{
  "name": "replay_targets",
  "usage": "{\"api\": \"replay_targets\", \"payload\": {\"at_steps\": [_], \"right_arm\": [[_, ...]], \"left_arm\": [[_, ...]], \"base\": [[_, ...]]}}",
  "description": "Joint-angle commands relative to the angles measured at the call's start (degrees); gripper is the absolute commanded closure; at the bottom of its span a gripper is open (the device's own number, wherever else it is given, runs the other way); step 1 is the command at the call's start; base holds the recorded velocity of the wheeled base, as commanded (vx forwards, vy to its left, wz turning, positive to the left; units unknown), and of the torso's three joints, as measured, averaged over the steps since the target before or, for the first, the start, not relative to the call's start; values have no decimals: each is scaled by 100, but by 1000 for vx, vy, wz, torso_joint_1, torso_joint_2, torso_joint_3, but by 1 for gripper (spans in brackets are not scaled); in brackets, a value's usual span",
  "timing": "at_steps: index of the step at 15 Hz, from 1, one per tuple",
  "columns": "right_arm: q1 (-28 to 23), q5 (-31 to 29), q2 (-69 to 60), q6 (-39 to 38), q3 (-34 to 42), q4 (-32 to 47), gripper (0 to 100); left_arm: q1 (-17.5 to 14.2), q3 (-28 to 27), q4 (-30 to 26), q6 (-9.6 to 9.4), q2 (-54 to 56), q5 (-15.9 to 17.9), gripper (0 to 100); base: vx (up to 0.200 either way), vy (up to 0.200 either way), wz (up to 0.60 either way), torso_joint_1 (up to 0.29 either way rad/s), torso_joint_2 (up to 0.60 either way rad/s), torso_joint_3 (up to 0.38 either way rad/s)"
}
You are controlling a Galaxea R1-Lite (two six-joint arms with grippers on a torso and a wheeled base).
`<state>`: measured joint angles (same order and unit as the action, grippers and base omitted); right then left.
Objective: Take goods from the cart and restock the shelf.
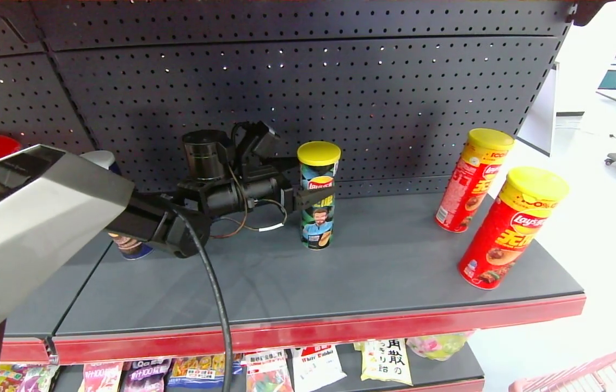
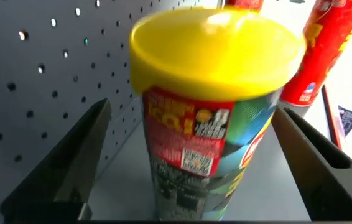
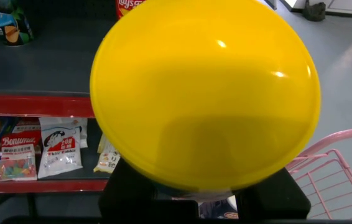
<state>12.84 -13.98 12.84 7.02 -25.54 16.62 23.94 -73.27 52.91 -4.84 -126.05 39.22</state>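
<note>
Green can: upright tube with a yellow lid and a green-blue label showing a cartoon face, with a red band under the lid.
Position: on the shelf, about midway along it and nearer the back edge than the front, just before the pegboard.
Left gripper: level with the can's upper half, its arm reaching in from the shelf's left end.
Left fingers: spread wide, one on each side of the can. There is a clear gap on the pegboard side. The other finger is close to the label; contact cannot be told.
Right gripper: most likely holding a second can, whose lid covers it.
Second can: its yellow lid faces the right wrist camera at close range, with the pink cart just past it.
Red cans: two, both yellow-lidded. One is toward the shelf's back right. The other is near the front right corner, apart from the first.
Lower shelf: snack bags along its front edge.
</note>
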Motion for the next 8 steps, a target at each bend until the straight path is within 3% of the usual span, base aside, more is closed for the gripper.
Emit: {"api": "replay_targets", "payload": {"at_steps": [1,2,3,8], "right_arm": [[0,1,8,1,5,0,100],[0,1,8,1,5,0,100],[0,1,0,1,5,8,100],[0,1,0,1,5,0,100]], "left_arm": [[5,5,9,1,-42,-11,0],[32,-4,18,1,-42,-11,0],[40,-30,9,1,-42,-19,100],[111,40,-26,9,2,-11,100]], "base": [[0,0,0,0,0,0],[0,0,0,0,0,0],[0,0,0,0,0,0],[0,0,0,0,0,0]]}}
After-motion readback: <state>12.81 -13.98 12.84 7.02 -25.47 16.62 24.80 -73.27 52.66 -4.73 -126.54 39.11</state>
